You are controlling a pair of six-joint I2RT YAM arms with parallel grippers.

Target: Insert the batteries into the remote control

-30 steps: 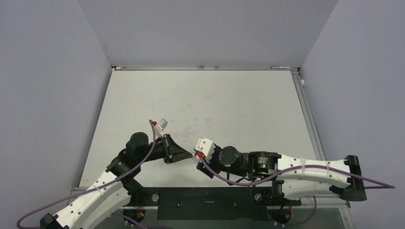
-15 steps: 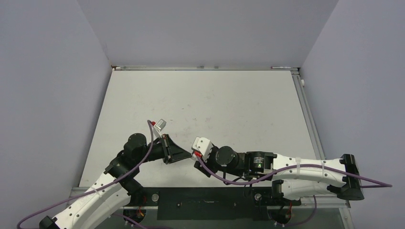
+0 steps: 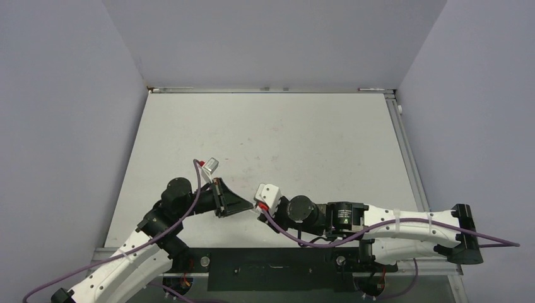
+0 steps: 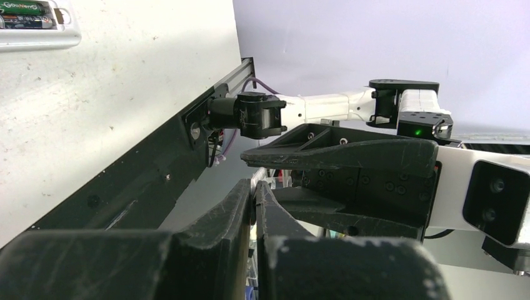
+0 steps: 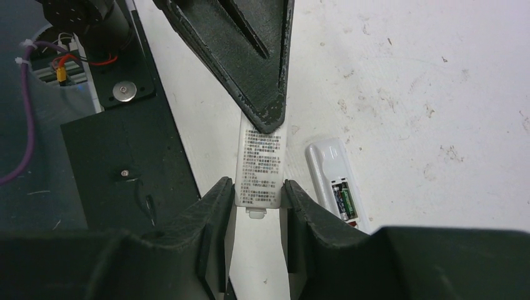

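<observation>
The remote [image 5: 329,170] is a small white bar. It lies flat on the table [image 5: 437,94] with its back side up. The slot at one end of the remote is open. Two batteries [image 5: 344,201] sit inside the slot, side by side. They are dark with green marks and lie along the remote.

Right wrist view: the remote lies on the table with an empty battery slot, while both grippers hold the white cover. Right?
Not quite: the slot is filled. The right wrist view shows the batteries seated in the remote control on the table. The rest holds: the left gripper and right gripper both pinch the white cover.
</observation>
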